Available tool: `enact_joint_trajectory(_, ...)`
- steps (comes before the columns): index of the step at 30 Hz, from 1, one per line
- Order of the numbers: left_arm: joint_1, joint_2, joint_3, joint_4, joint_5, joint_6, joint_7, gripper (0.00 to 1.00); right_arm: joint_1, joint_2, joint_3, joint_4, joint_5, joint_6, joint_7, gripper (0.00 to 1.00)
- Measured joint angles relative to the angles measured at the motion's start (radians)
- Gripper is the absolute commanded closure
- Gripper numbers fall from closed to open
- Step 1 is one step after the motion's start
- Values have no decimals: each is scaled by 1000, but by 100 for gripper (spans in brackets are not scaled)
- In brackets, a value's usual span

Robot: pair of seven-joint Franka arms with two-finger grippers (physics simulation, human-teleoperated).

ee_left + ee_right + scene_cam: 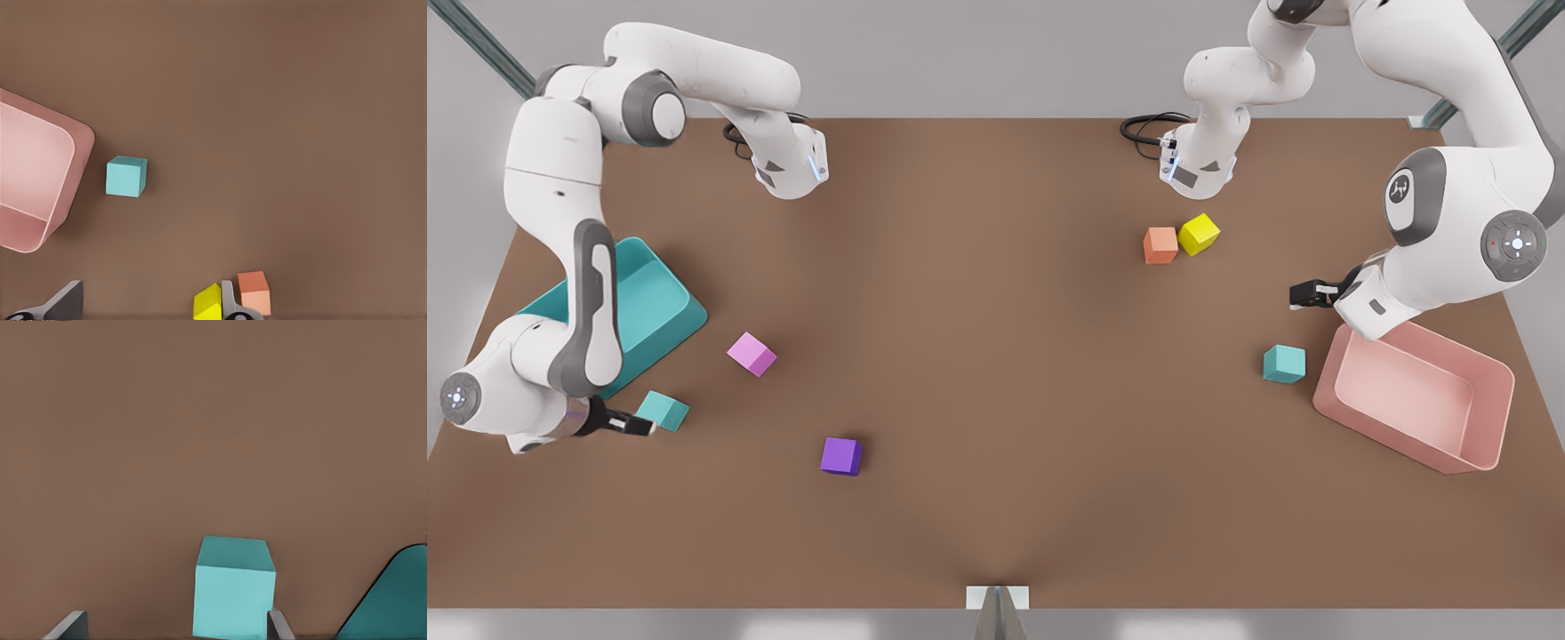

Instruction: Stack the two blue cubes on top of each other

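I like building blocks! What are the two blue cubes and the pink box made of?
It's a simulator's render, so this is only a guess. The blue cube near the teal bin and the one beside the pink box look like matte plastic or foam: flat colour, no shine. The pink box looks like smooth moulded plastic, with rounded corners and thin walls.

Teal bin (660,298) half hidden behind arm in front view; blue cube (234,595) and pink bin (30,177) cut off by wrist-view edges.
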Motion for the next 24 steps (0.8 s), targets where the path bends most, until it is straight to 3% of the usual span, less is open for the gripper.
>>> enact_joint_trajectory(10, 0, -6, -4, -2, 0, -11, 0, 0, -9, -13, -1, -94, -11, 150, 20, 0)
enact_joint_trajectory(24, -5, -4, -4, 0, -2, -89, -2, 0, -10, -27, -3, -187, -50, 188, 27, 0)
